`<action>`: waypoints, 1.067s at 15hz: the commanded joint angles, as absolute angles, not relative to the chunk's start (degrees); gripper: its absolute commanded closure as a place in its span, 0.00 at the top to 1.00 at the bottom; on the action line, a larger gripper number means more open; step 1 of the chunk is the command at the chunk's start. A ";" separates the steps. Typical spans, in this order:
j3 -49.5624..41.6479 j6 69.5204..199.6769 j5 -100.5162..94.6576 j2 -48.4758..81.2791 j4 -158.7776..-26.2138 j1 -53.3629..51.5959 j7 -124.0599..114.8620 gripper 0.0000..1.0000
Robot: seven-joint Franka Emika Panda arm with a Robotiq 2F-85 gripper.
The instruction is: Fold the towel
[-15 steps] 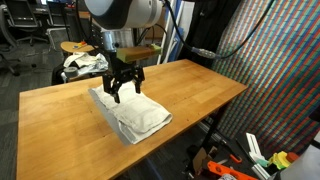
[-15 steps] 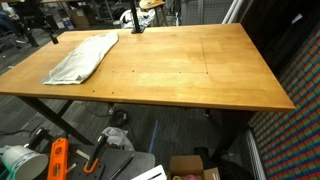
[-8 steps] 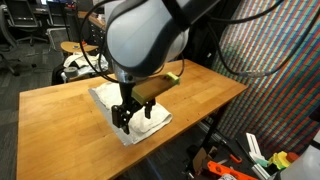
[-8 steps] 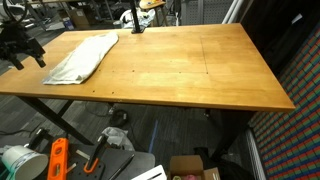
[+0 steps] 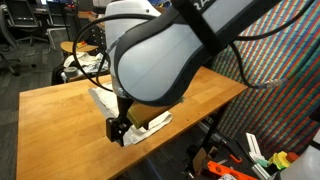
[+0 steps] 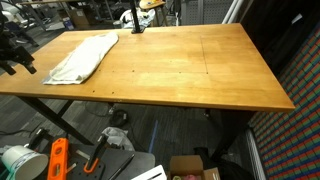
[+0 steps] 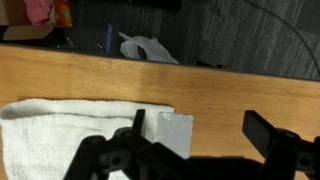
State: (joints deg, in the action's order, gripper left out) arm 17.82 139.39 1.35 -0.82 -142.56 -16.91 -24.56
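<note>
**Open gripper set at the towel's end**

Nearest us in the wrist view, the gripper (image 7: 196,128) stands with its fingers (image 7: 138,122) spread wide, holding nothing. The towel (image 7: 70,122), white and wrinkled, lies under one finger and runs away to that finger's outer side. Its greyer end reaches into the gap, while the other finger hangs over the bare wooden table (image 7: 230,85). We judge that this straddle lets the jaws come down on that end and carry it across the rest, so the fold looks not yet made. We cannot tell whether the fingertips touch the cloth. Beyond the fingers, past the table's far edge, a pale bag (image 7: 150,50) lies on the floor.
</note>
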 commanded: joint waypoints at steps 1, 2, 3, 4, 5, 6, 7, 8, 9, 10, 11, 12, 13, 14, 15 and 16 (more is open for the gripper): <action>17.97 140.95 -0.80 1.31 -138.44 -17.12 -29.60 1.00; 17.71 141.72 -1.70 2.33 -137.16 -16.93 -30.99 1.00; 17.40 141.89 -2.96 3.28 -135.85 -16.84 -32.65 1.00; 16.91 142.31 -4.56 4.43 -134.51 -16.76 -34.32 1.00; 16.39 142.46 -6.13 5.51 -133.30 -16.83 -35.95 1.00; 15.77 142.45 -7.67 6.78 -131.99 -16.95 -37.56 1.00; 15.05 142.09 -9.01 8.16 -130.62 -17.08 -38.55 1.00; 14.34 141.48 -10.13 9.55 -129.36 -17.29 -39.55 1.00; 13.80 139.65 -10.17 10.66 -128.16 -17.44 -39.14 1.00; 13.55 137.20 -9.12 11.45 -127.28 -17.48 -37.60 1.00; 13.25 136.43 -8.23 12.20 -126.78 -17.41 -36.26 1.00; 12.97 135.67 -7.78 13.05 -126.21 -17.41 -35.43 1.00; 12.67 135.75 -7.66 13.58 -125.93 -17.47 -35.32 1.00; 12.33 135.46 -7.81 14.27 -125.41 -17.54 -35.26 1.00; 11.92 135.44 -8.09 14.76 -125.08 -17.62 -35.51 1.00; 11.60 135.26 -8.14 15.19 -124.77 -17.62 -35.42 1.00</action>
State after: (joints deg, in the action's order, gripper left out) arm 12.92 137.29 -8.48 13.63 -127.52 -16.87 -36.67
